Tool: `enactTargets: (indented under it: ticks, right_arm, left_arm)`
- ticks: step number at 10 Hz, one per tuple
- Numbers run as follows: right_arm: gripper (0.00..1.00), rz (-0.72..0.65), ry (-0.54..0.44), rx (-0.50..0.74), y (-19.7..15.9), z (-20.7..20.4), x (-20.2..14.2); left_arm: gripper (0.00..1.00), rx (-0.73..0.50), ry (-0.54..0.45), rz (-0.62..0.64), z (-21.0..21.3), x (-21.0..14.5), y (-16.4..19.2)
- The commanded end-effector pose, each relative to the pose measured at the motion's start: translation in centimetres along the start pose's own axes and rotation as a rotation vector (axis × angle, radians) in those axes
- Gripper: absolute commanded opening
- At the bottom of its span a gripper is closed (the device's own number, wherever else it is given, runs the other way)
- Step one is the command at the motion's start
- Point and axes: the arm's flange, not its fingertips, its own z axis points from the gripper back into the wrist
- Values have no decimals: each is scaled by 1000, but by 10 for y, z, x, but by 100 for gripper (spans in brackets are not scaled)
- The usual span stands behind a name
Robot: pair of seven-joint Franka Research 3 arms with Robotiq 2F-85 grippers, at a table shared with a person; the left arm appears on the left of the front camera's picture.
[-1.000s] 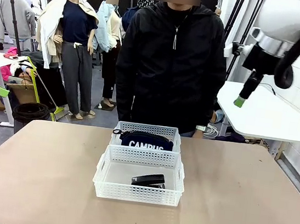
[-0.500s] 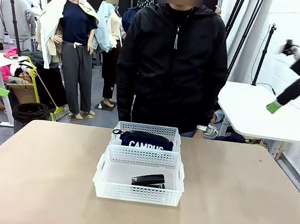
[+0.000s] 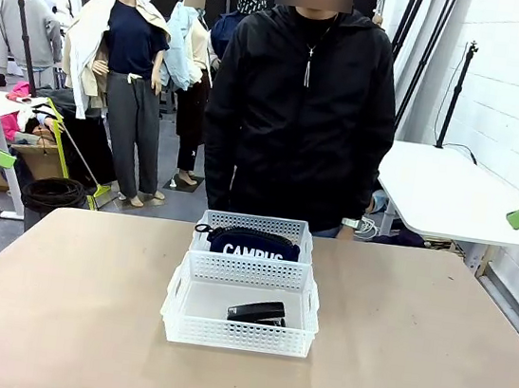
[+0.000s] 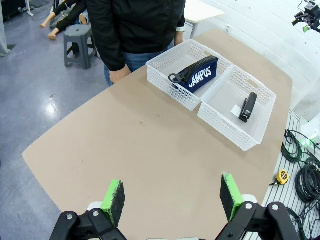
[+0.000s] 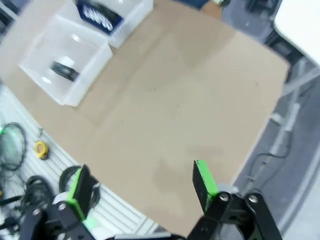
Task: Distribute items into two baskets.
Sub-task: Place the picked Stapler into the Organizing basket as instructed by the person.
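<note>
Looks done: stapler [image 3: 257, 311] in near basket [image 3: 238, 330], CAMPUS pouch [image 3: 254, 244] in the far basket [image 3: 254, 222] behind it; both jaws spread, empty, probably just park.

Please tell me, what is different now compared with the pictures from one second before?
The right arm has swung away to the right and a little lower, out over the table's edge. Its right gripper is open and empty, as is the left gripper. Nothing was gripped or released. The pouch stayed in the far basket, the stapler in the near basket, and the person stood unmoved.
</note>
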Motion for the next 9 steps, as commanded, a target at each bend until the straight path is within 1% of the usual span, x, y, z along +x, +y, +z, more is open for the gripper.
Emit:
enactTargets:
  ticks: [1,2,9]
  right_arm:
    - [100,21,-65,73,2,-8,5]
    - [100,0,0,0,0,0,0]
    - [100,0,0,0,0,0,0]
  left_arm:
    - [100,7,-17,6,-1,1,-2]
    - [100,7,-17,6,-1,1,-2]
    - [100,7,-17,6,-1,1,-2]
